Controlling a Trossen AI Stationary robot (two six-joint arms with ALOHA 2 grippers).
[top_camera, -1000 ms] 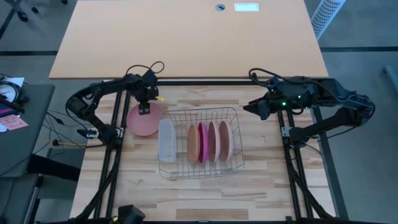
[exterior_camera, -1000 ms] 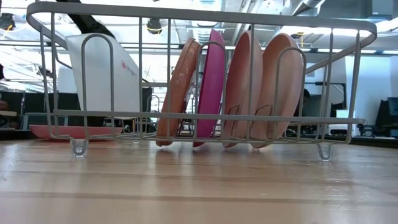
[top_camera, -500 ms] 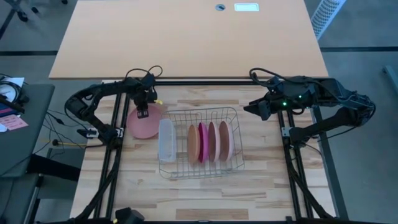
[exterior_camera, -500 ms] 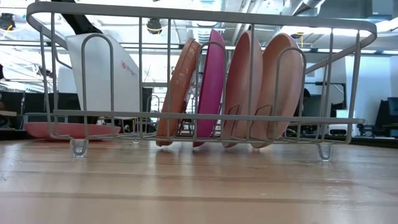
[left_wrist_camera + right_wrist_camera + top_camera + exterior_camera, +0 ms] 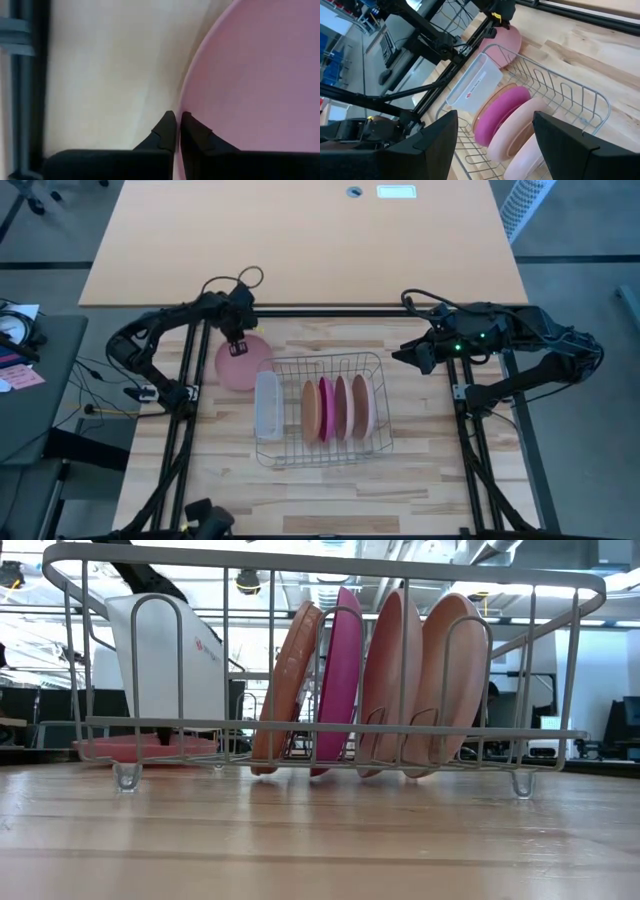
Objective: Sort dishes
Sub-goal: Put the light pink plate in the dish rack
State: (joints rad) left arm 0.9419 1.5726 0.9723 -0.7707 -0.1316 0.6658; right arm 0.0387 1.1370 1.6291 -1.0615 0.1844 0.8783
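Observation:
A pale pink plate [image 5: 243, 367] lies on the table to the left of the silver wire rack [image 5: 320, 412]. My left gripper [image 5: 238, 345] points down at the plate's far rim and is shut on it. In the rack stand an orange-tan plate [image 5: 312, 408], a magenta plate [image 5: 326, 408] and two pale pink plates [image 5: 350, 408], on edge between the wires. A translucent white tray [image 5: 267, 405] stands at the rack's left end. My right gripper [image 5: 405, 356] hangs open and high, beyond the rack's far right corner. My left gripper pinches the pale pink plate's far rim [image 5: 183, 106] between its two fingers, one finger [image 5: 165, 132] outside the rim and one over the plate's inside. The fingers come from above, pointing steeply down. Whether the plate is off the table I cannot tell.
Black frame rails [image 5: 185, 430] run along the table's left and right sides and across its far edge. Bare wood lies on the near side of the rack [image 5: 320, 840]. A larger tan tabletop [image 5: 300, 240] stands beyond the far rail.
My left gripper has shut on the pale pink plate's far rim and gone toward the table's far edge and a little to the right. The plate has shifted with it, toward the rack and the far edge.

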